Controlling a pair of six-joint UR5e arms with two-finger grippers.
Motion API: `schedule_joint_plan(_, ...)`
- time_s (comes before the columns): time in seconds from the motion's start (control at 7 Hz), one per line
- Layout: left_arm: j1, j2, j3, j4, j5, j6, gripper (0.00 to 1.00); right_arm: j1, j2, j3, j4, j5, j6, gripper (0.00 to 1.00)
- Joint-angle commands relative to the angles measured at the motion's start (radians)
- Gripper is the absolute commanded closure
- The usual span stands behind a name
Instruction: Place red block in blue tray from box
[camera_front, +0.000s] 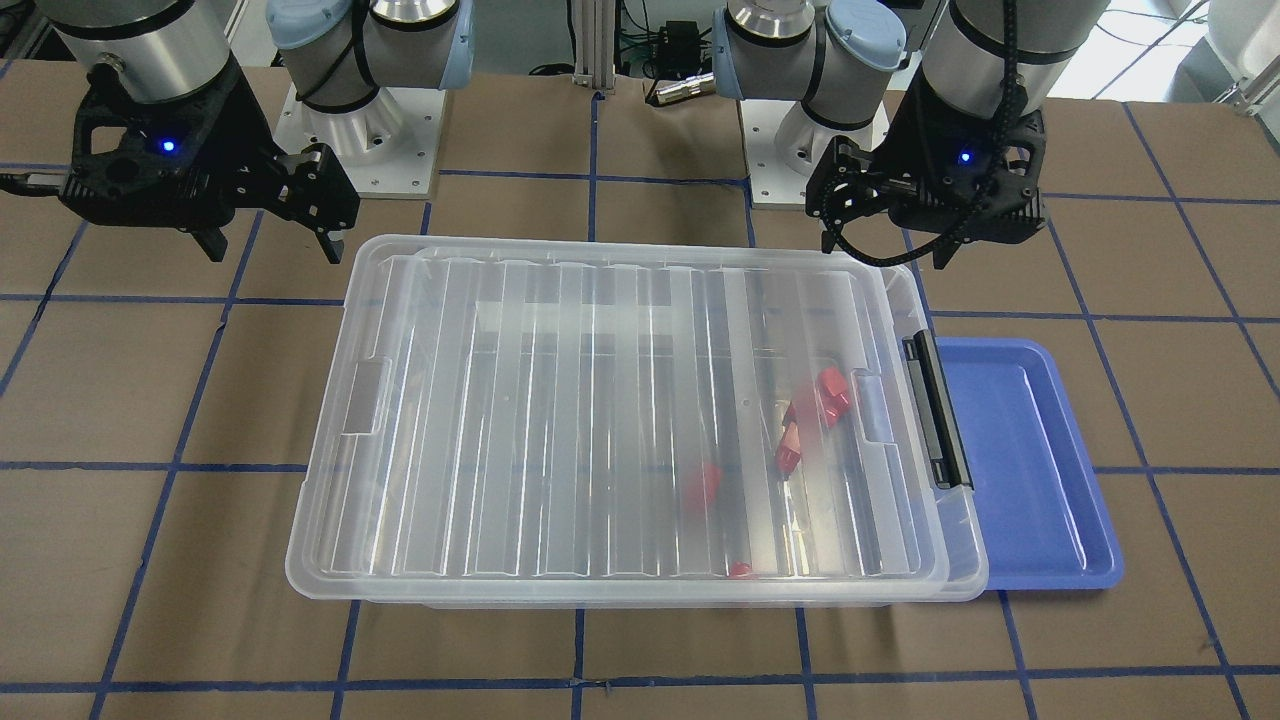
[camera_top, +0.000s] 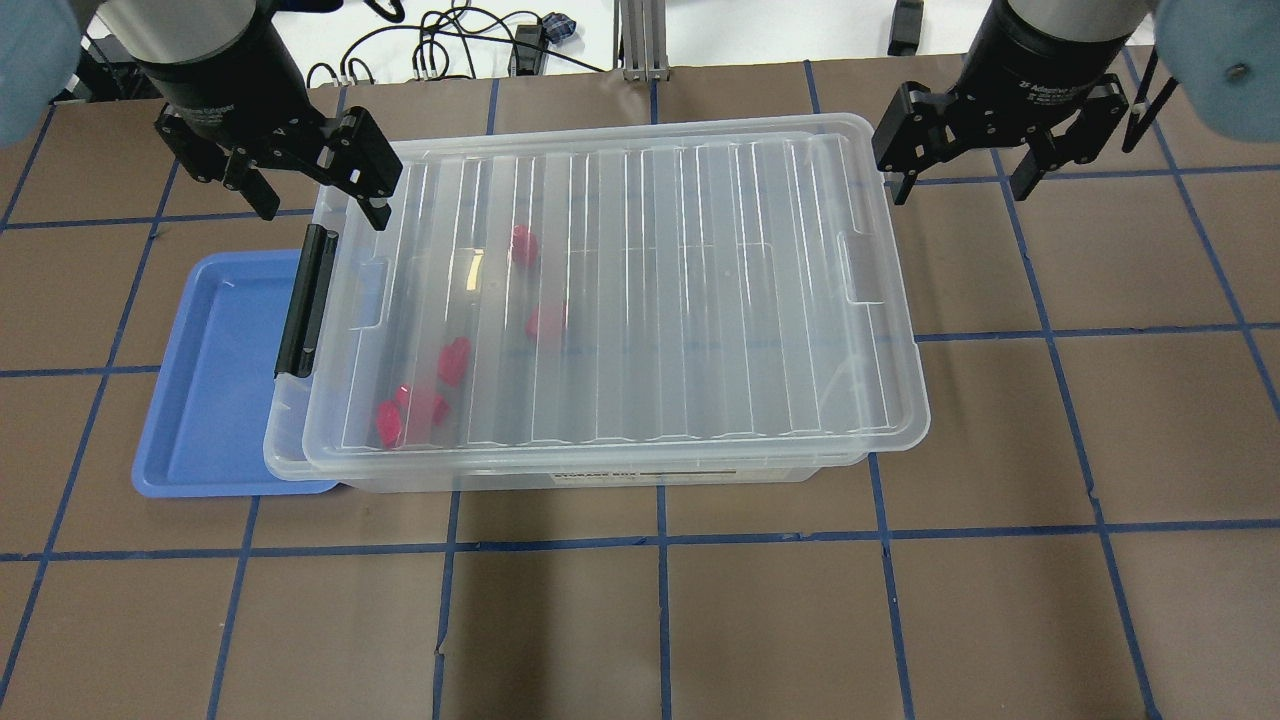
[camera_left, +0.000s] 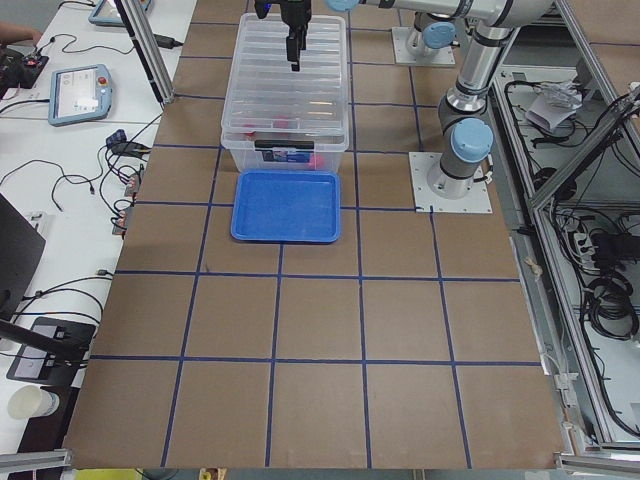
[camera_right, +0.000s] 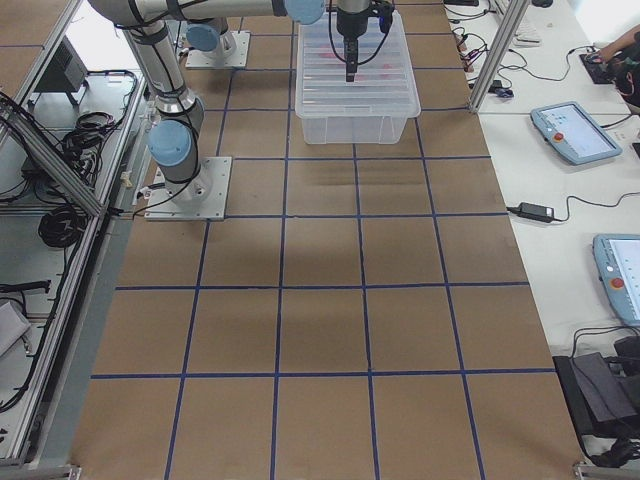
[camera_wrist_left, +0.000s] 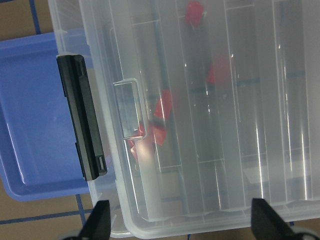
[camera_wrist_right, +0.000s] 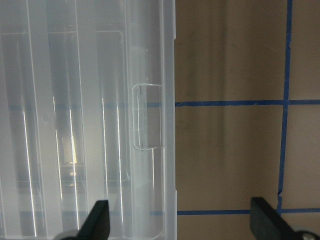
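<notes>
The clear box (camera_top: 700, 300) stands mid-table with its ribbed lid (camera_front: 620, 400) lying on it and a black latch (camera_top: 305, 300) on its short side by the blue tray (camera_top: 215, 380). Several red blocks (camera_top: 455, 360) show blurred through the lid, near the latch end; they also show in the front view (camera_front: 832, 390) and left wrist view (camera_wrist_left: 162, 107). The tray is empty and partly under the box rim. My left gripper (camera_top: 322, 208) is open and empty above the box's far latch corner. My right gripper (camera_top: 960, 187) is open and empty beyond the opposite short side.
The table is covered in brown panels with blue tape lines. The arm bases (camera_front: 360, 130) stand behind the box. Cables and operator pendants (camera_left: 78, 92) lie on a side table beyond the table edge.
</notes>
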Motion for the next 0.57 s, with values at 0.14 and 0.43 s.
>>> schedule_joint_plan(0.14, 0.010, -0.005, 0.054, 0.006, 0.005, 0.001, 0.00, 0.000, 0.012, 0.059, -0.052, -0.006, -0.009, 0.00)
schedule_joint_plan(0.43, 0.018, -0.019, 0.078, -0.009, -0.007, -0.012, 0.00, 0.000, 0.040, 0.185, -0.179, -0.010, -0.009, 0.00)
